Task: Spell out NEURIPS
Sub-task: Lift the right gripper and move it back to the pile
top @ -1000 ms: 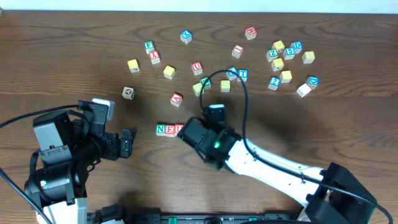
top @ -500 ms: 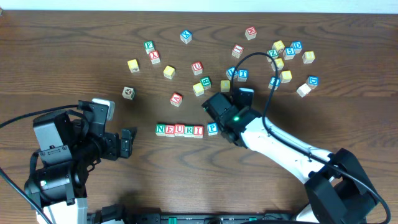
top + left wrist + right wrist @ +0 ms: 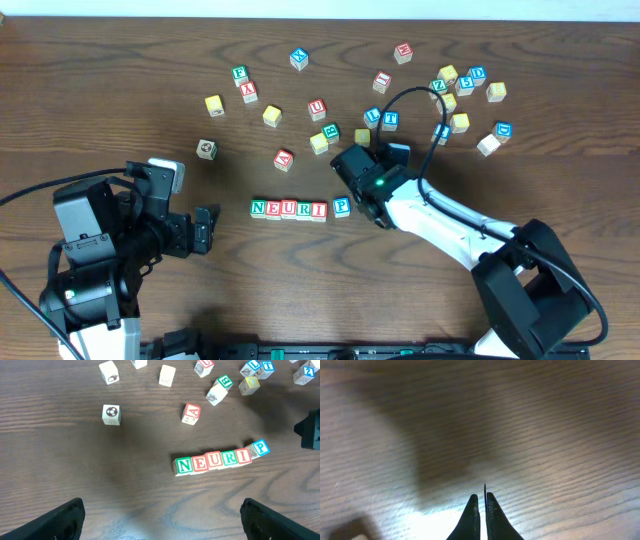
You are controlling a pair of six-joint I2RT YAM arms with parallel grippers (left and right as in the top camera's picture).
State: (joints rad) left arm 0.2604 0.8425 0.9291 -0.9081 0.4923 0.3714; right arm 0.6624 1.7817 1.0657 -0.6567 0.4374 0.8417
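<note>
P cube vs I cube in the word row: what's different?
Colour: the P cube has a blue letter, the I cube a red one. Pose: the I cube sits square in line with the row, while the P cube is turned at an angle and sits slightly off that line. Shared: both are small wooden cubes, letter up, at the same end.

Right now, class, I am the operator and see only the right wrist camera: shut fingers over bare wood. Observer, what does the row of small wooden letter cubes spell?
Observer: The row of small wooden letter cubes reads N, E, U, R, I.
Operator: And the P?
Observer: The blue-lettered wooden P cube lies at the row's right end, turned askew.
Operator: Where is the other arm?
Observer: The left gripper hangs open, left of the row, holding nothing.
</note>
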